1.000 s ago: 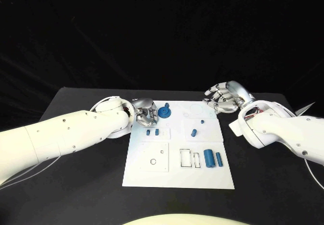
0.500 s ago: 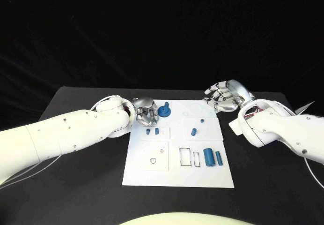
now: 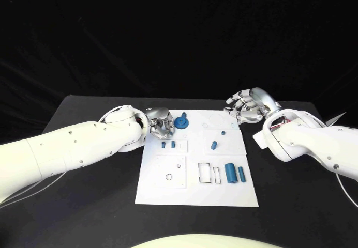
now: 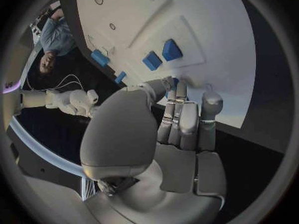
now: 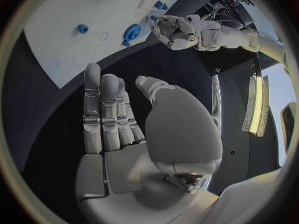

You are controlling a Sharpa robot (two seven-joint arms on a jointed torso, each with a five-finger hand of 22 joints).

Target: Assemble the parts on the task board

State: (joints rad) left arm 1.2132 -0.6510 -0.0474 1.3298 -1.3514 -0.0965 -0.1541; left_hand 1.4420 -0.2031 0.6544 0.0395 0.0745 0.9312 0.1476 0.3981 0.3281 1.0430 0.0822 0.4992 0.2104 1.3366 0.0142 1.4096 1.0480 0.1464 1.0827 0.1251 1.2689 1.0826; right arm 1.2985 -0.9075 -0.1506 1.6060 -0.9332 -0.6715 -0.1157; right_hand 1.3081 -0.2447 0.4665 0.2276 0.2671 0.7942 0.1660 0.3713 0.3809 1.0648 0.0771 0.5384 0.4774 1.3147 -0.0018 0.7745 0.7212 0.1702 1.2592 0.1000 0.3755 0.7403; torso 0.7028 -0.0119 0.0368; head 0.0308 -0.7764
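A round blue plastic gear-like part (image 3: 182,123) is seen on the white task board (image 3: 187,191), just beside the left hand (image 3: 160,124), whose fingers hold a small blue piece. It is judged light, stiff and slippery (best pinched across its rim). The right hand (image 3: 248,106) is held spread and empty beyond the board's far right corner.

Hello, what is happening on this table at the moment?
A two-armed robot is working at a white task board that carries small blue parts. Its left hand is at the board's far left corner, beside a round blue part, with a small blue piece held at its fingertips. Its right hand hovers open off the board's far right corner, holding nothing. Two blue cylinders lie side by side near the board's right edge, and other small blue pieces sit mid-board.
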